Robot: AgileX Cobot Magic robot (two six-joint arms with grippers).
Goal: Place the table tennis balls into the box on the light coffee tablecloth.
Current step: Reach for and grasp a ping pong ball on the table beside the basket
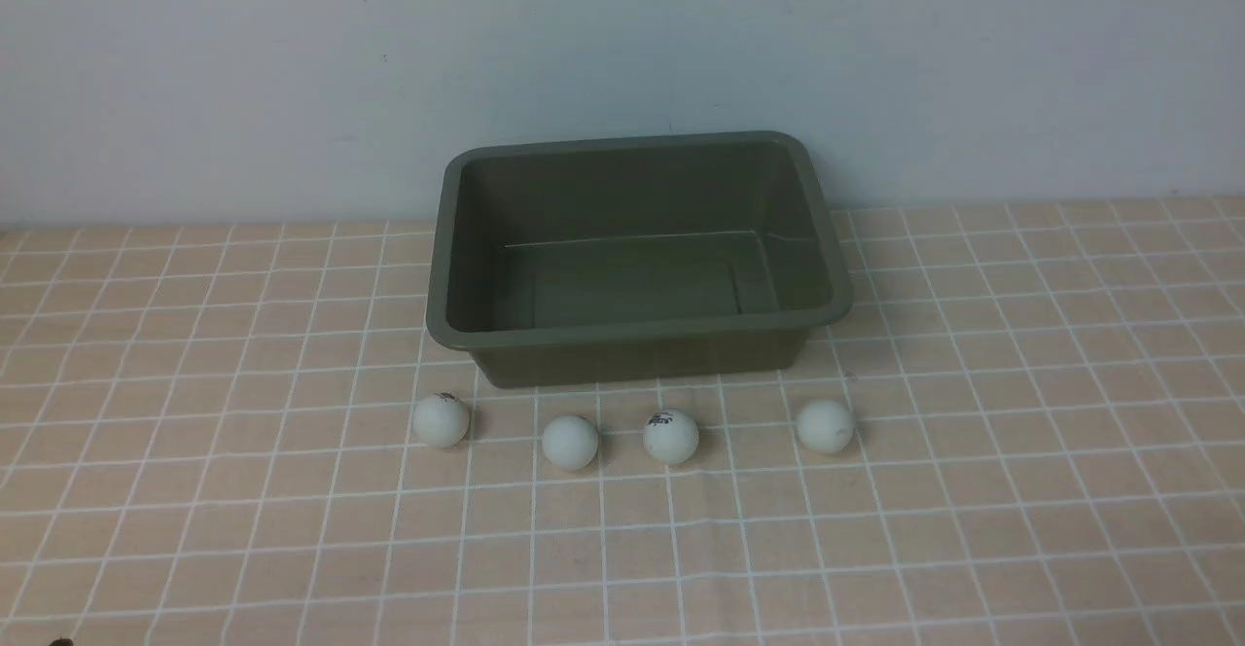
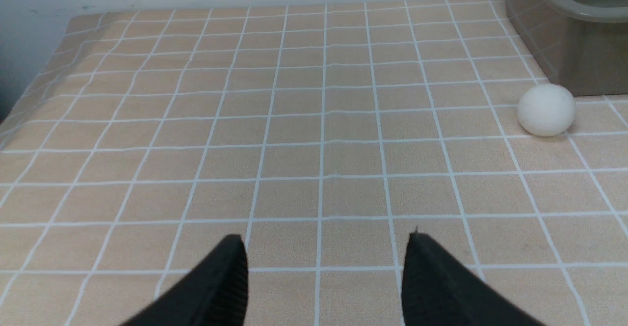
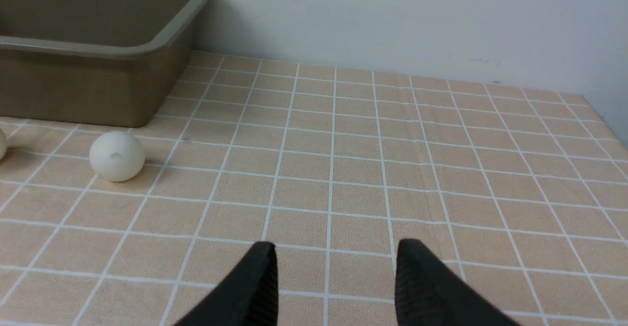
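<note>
four table tennis balls (image 1: 570, 442) in a row on tablecloth (image 1: 195, 529), just in front of box (image 1: 632, 335); none inside. left fingers (image 2: 221, 286) & right fingers (image 3: 245, 291) open, empty. risk: off-centre pinch squirts ball out; it rolls away.

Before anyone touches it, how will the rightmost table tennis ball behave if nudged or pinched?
Round, on flat tablecloth, the rightmost table tennis ball would likely roll when nudged. Its small curved surface could squirt out when pinched.
</note>
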